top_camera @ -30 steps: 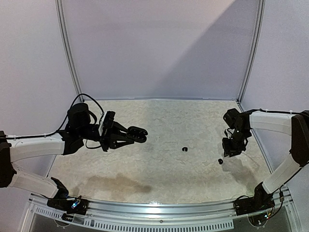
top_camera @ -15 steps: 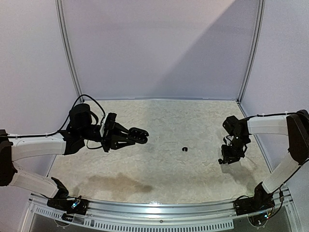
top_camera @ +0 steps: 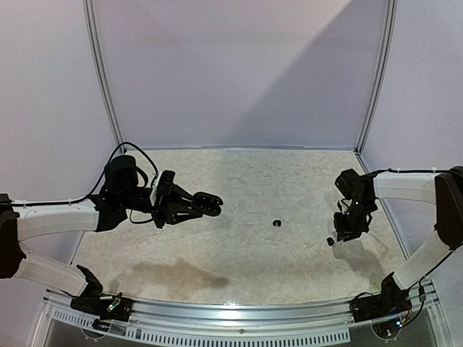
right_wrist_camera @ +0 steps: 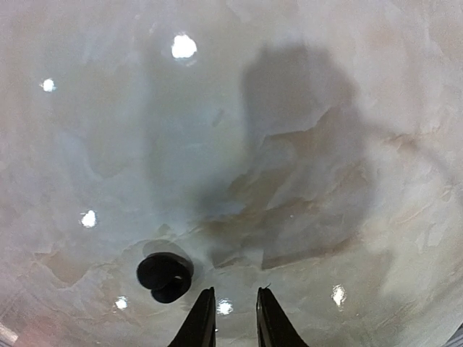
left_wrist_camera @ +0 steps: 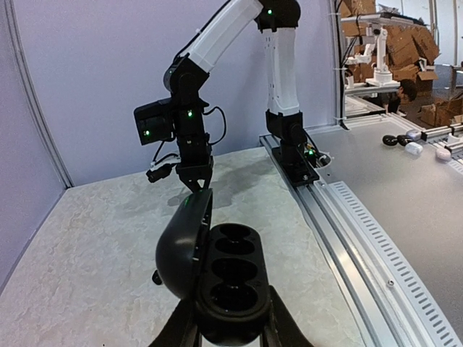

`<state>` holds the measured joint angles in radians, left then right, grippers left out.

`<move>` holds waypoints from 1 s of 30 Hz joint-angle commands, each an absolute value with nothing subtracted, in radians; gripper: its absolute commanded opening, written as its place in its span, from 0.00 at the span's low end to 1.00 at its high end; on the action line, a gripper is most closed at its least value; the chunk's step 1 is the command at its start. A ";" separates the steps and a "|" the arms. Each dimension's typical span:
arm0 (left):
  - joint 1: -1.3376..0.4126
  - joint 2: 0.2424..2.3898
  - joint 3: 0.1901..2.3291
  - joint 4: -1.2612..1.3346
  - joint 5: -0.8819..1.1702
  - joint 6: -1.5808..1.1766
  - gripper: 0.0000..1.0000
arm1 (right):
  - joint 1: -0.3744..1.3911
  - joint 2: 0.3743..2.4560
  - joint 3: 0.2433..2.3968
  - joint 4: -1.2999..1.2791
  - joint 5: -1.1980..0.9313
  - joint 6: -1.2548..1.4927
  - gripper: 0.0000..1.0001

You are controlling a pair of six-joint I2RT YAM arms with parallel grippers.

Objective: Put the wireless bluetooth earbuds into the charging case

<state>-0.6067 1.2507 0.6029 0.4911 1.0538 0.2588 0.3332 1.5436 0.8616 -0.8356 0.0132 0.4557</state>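
A black charging case (left_wrist_camera: 231, 282) with its lid (left_wrist_camera: 181, 238) swung open is held above the table, and my left gripper (left_wrist_camera: 231, 329) is shut on its base; its wells are empty. The top view shows that case (top_camera: 207, 202) at the left gripper (top_camera: 194, 205). One black earbud (right_wrist_camera: 165, 276) lies on the table just left of my right gripper (right_wrist_camera: 230, 314), whose fingers stand a little apart with nothing between them. From above, this earbud (top_camera: 330, 241) sits beside the right gripper (top_camera: 345, 233). A second black earbud (top_camera: 275, 223) lies mid-table.
The tabletop is pale marbled stone with the left arm's shadow near the front. A metal rail (top_camera: 231, 312) runs along the near edge. Purple walls close the back and sides. A neighbouring bench (left_wrist_camera: 419, 144) holds several small cases.
The right gripper dipped down over the earbud, then drew slightly back to the right, and its jaws narrowed. The earbud stays on the table. The left arm has barely moved.
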 commanded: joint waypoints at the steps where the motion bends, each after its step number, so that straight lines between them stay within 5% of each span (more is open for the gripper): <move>1: -0.620 1.247 0.600 0.478 1.052 0.276 0.00 | 0.332 1.463 0.855 -0.761 -0.089 0.448 0.20; 30: -0.623 1.243 0.601 0.446 1.047 0.310 0.00 | 0.337 1.569 0.784 -0.635 -0.192 0.450 0.20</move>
<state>-0.6071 1.2507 0.6029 0.4713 1.0538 0.2924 0.3286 1.5352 0.8108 -0.7181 -0.1089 0.4545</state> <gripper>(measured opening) 0.255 0.206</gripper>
